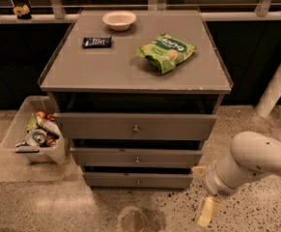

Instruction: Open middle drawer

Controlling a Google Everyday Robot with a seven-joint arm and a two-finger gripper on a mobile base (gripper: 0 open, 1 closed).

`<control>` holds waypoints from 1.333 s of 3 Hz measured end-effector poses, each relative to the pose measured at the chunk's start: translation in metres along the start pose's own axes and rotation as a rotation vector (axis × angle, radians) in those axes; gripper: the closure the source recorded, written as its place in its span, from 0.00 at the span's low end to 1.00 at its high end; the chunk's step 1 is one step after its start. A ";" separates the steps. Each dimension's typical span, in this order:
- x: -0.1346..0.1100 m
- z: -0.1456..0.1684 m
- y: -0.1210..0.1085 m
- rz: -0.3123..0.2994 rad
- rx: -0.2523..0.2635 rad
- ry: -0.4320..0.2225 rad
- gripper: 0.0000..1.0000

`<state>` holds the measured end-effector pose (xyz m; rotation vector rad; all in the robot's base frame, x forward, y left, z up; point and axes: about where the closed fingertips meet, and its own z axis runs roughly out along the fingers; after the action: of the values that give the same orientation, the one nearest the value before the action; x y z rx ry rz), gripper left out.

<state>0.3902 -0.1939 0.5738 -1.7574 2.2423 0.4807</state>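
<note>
Middle drawer [106, 157] is sitting between the other two grey fronts, under a grey cabinet top [106, 66] that is carrying a white bowl [119, 19], a dark bar [96, 42] and a green snack bag [166, 51] with unreadable lettering. The gripper [203, 191] is hanging low at the right over the speckled floor [82, 207], near that drawer, with its fingers [206, 212] standing apart.

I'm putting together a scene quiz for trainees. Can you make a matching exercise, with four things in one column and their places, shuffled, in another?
Things:
1. bowl
2. chip bag
3. plastic bin
4. tool

Places:
A. on the floor, left of the cabinet
B. low, right of the cabinet front, just above the floor
C. cabinet top, back edge
D. cabinet top, right half

Pairs: 1-C, 2-D, 3-A, 4-B
</note>
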 end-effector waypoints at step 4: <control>-0.014 0.100 0.024 -0.207 0.045 0.215 0.00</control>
<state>0.3699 -0.1358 0.4899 -2.0752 2.1514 0.2060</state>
